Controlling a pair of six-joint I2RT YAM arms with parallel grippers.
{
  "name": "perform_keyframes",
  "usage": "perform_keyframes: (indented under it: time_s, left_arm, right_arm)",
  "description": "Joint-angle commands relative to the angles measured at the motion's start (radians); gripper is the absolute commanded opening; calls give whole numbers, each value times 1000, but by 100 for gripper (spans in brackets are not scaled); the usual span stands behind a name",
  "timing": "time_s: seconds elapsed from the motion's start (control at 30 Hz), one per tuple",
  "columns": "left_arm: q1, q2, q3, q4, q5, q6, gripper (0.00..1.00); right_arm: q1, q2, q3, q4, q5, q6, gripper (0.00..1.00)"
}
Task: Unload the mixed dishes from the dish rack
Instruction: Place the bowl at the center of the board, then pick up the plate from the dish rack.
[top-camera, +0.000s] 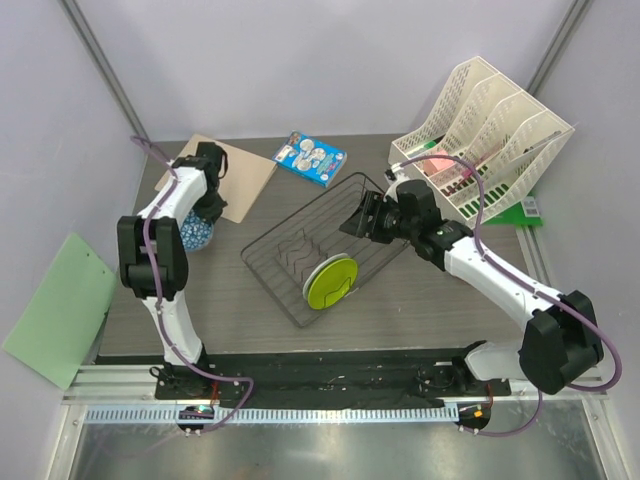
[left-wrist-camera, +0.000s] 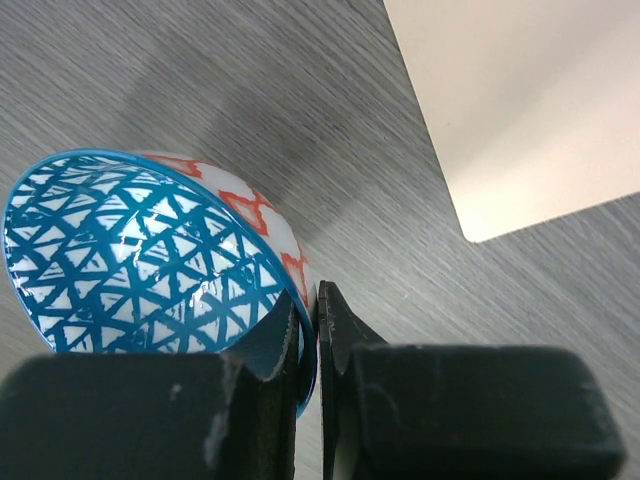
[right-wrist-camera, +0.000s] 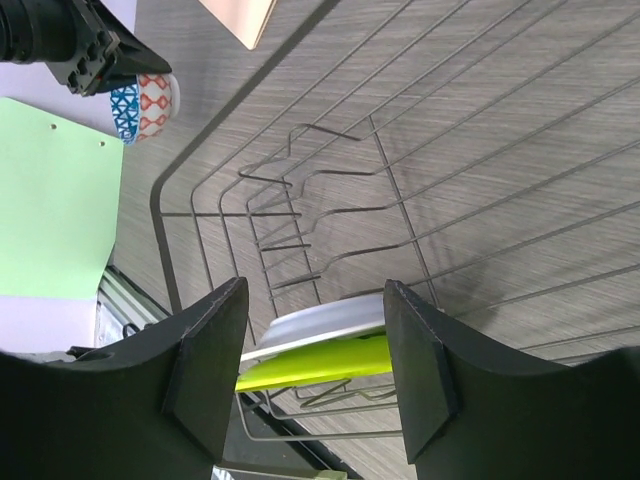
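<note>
One grey table (top-camera: 400, 300) bears everything. At its middle lies the wire dish rack (top-camera: 290, 250), with the right claw (right-wrist-camera: 315, 290) above it, spread wide and holding nothing. A green plate (top-camera: 330, 282) and a white plate (right-wrist-camera: 315, 322) stand together at the rack's near end. Left of the rack, the left claw (left-wrist-camera: 312, 330) pinches the rim of the tilted blue bowl (left-wrist-camera: 150, 250).
</note>
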Motion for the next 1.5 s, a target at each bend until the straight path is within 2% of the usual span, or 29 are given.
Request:
perform_keyframes:
  time_s: [0.0,0.07,0.23,0.3,0.33,0.37,0.43,0.47,0.5,0.53,0.63,0.67,0.8,0.9,0.93,1.0,1.03,1.13,1.2,1.27,1.3,1.33,1.43,1.47]
  left_arm:
    - [59,-3,-24,67,-50,-40,0]
    - [105,-3,-66,87,-44,-45,0]
    - [125,-9,-134,130,-33,-23,0]
    - [125,0,-128,128,-29,0,9]
    - [125,4,-122,118,-36,4,15]
    - [126,-6,-120,121,-36,12,28]
    - [125,-26,-125,136,-32,20,42]
    - [126,-38,-123,133,-29,20,58]
    - [125,-52,-120,131,-30,20,65]
    - [125,-61,-110,115,-30,18,77]
    - [123,-101,-76,70,-26,3,92]
    - [120,-117,-77,70,-27,-3,100]
    - [82,-254,-59,75,-96,9,100]
    - [-56,-370,-68,145,-171,73,100]
    - [-147,-397,-76,176,-182,99,100]
    - [-252,-433,-88,238,-223,208,100]
    - [-368,-446,-84,242,-234,249,100]
    - [-495,-457,-82,240,-252,346,100]
    - [-587,-481,-91,225,-251,359,100]
    - [-671,-560,-135,266,-260,382,100]
    - [-690,-605,-215,321,-254,392,100]
    - [-702,-648,-264,442,-143,408,100]
    - [-702,-827,-491,648,84,489,100]
    - [-702,-866,-539,747,106,475,99]
  right_arm:
    - [-1,-46,-33,64,-15,9,62]
    - [-1,-52,-47,67,-7,6,62]
    - [1,-31,-87,84,-18,15,62]
    - [1,-21,-87,91,-28,15,63]
    - [-1,-20,-87,91,-33,18,63]
    - [-1,-17,-89,91,-36,16,64]
    - [-1,-20,-89,93,-27,15,64]
    - [-1,-17,-86,93,-24,13,64]
    - [1,-17,-86,93,-22,13,64]
    - [1,-15,-83,91,-22,13,64]
    - [-1,-9,-73,91,-21,13,64]
    - [1,-9,-73,91,-18,15,65]
    - [1,-27,-84,117,-7,21,65]
    - [1,-40,-83,122,19,6,65]
    - [1,-41,-78,122,27,-2,64]
    - [-1,-44,-78,128,48,-4,65]
    - [-1,-46,-86,134,53,-2,65]
    - [-1,-59,-96,150,82,3,64]
    - [-1,-73,-107,150,102,-5,64]
    - [1,-102,-124,153,122,-13,64]
    - [1,-113,-132,154,134,-13,64]
    - [1,-122,-144,157,152,-14,64]
    - [-1,-159,-162,159,188,-22,64]
    - [1,-179,-168,156,201,-22,64]
